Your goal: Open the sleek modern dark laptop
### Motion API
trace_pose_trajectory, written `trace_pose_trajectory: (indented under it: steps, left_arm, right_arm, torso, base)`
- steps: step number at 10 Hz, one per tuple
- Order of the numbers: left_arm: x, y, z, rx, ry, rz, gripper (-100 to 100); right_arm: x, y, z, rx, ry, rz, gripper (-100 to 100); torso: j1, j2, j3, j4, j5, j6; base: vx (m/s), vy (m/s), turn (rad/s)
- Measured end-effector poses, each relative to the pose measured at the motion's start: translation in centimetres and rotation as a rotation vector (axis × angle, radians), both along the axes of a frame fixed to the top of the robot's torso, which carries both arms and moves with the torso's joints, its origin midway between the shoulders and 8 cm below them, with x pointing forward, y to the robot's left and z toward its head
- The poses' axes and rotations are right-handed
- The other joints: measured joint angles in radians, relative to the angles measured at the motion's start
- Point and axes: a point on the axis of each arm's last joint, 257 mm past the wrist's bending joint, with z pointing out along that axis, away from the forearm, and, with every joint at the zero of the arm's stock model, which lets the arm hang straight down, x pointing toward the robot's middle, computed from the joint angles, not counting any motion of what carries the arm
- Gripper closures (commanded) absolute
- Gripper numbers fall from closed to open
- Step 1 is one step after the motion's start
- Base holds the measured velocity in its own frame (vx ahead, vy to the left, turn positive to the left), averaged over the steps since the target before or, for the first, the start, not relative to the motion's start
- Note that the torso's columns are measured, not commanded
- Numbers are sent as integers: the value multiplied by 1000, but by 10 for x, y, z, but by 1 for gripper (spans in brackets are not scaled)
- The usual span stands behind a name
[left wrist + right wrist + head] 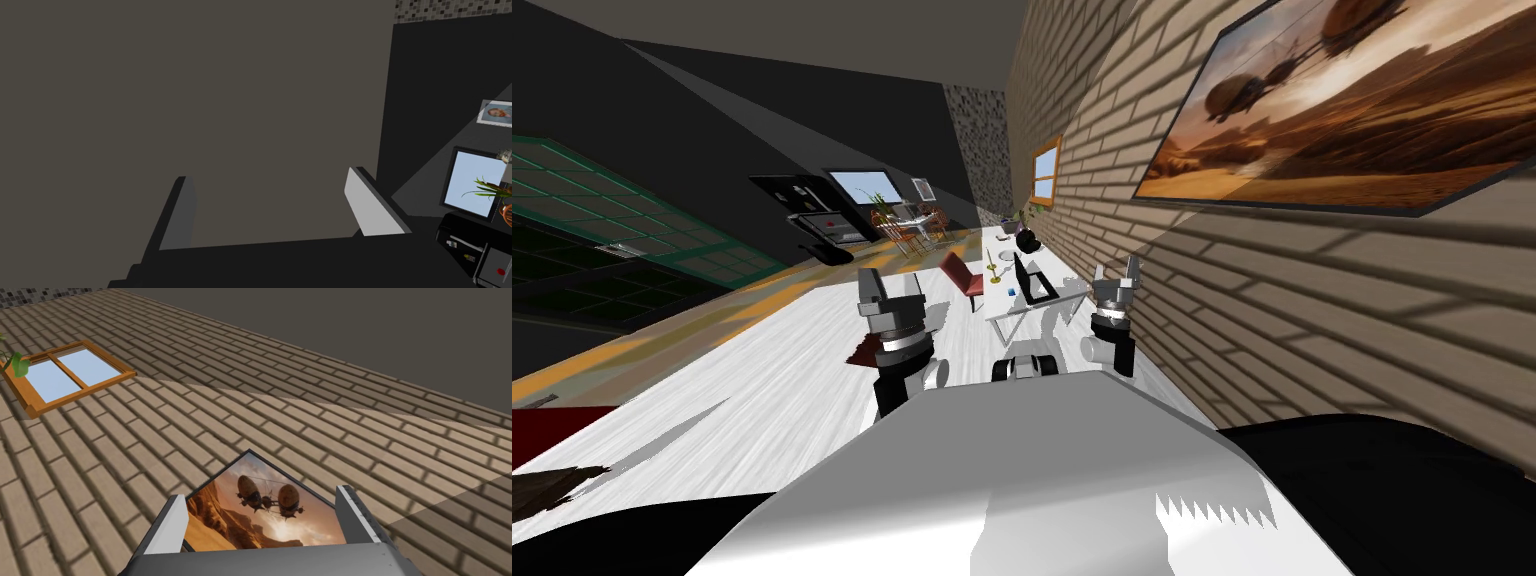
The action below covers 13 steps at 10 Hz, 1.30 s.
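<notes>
Observation: the dark laptop (pixel 1036 282) sits on a white surface (pixel 1017 309) against the brick wall (pixel 1272 300), ahead of the robot and well apart from both arms. Its lid is raised open.

Assessment: the step in hand appears to be the approach. The base should close in and square up to the surface before either arm reaches for the lid's free edge.

Left gripper (pixel 890 292): raised, fingers (pixel 372 212) spread wide, holding nothing. Right gripper (pixel 1119 280): raised beside the wall, fingers (pixel 172 528) likewise wide apart, touching nothing.
</notes>
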Motion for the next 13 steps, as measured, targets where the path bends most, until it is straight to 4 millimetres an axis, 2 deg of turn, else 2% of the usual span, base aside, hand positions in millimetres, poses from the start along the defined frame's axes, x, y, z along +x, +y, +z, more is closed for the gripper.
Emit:
trace_pose_trajectory:
  steps: [1,3,8,13]
  left_arm:
    - [0,0,0,0,0,0,0]
    - [0,0,0,0,1,0,0]
    - [0,0,0,0,1,0,0]
    - [0,0,0,0,1,0,0]
  right_arm:
    - [0,0,0,0,0,0,-100]
    - [3,7,0,-74,17,12,-100]
    - [16,28,-10,-336,70,-6,-100]
    - [30,43,-25,-626,113,-103,-100]
  torso:
    - [0,74,-148,74,0,0]
    - [1,117,-236,117,0,0]
    - [0,120,-242,121,0,0]
    - [0,121,-241,121,0,0]
  base:
    - [8,11,-12]
    - [12,31,-22]
    - [23,55,-32]
    - [36,84,-53]
